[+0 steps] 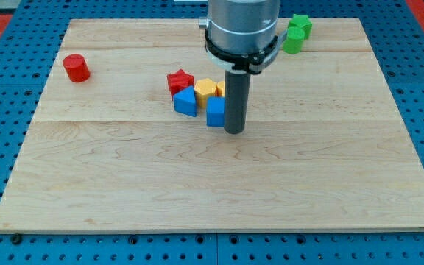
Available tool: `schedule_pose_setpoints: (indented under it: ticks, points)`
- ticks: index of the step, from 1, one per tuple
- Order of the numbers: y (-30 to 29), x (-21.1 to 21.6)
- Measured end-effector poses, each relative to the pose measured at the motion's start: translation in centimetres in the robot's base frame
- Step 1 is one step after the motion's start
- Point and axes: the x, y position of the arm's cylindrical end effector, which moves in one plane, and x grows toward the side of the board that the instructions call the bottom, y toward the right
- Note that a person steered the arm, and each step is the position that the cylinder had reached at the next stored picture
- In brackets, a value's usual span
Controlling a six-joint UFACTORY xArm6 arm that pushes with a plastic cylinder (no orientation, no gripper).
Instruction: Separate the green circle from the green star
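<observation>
The green circle (293,41) and the green star (299,25) sit touching each other near the view's top right of the wooden board (124,184), the star above the circle. My tip (234,131) is near the board's middle, far below and left of both green blocks. It stands right next to a blue cube (215,112), on that cube's right side.
A cluster lies left of my tip: a red star (179,80), a yellow hexagon-like block (206,90), a blue triangle-like block (185,101) and a yellow block (221,89) partly hidden by the rod. A red cylinder (76,68) stands at the far left.
</observation>
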Motion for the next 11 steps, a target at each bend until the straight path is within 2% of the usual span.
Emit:
schedule_pose_setpoints:
  ticks: [1,2,3,4,5,6,7,8,9,11]
  points:
    - [-4.0,0.5]
    - [0.1,3.4]
    - [14.0,-0.3]
    - [23.2,-7.8]
    - [22.4,-16.2]
    - [19.0,-19.4]
    - [10.5,-19.4]
    - [5.8,-19.7]
    - [7.1,-22.3]
    - [-8.7,-20.5]
